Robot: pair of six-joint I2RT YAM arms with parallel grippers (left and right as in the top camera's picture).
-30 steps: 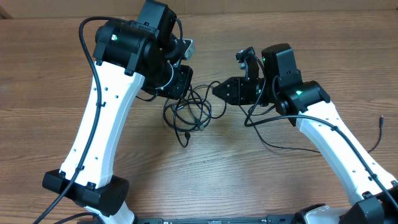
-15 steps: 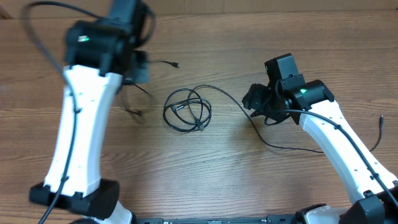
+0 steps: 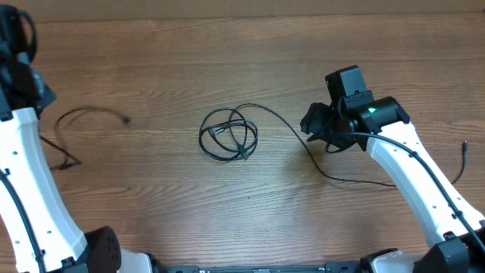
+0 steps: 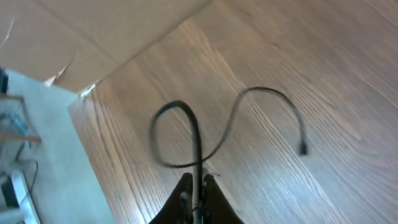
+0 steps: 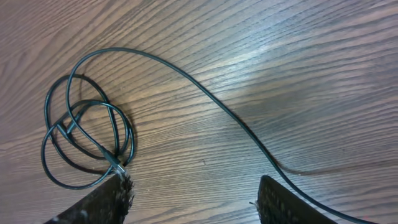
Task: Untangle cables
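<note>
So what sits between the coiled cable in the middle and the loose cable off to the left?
Nothing: in the overhead view only bare wooden table separates the coiled cable from the loose cable.

The left gripper (image 4: 196,182) lies at the overhead view's left edge; the cable (image 4: 198,137) at its tips is blurred.

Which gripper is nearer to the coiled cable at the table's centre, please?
Right. The right gripper sits just right of the coiled cable; the left gripper is far off to the left, shut on a second cable.
</note>
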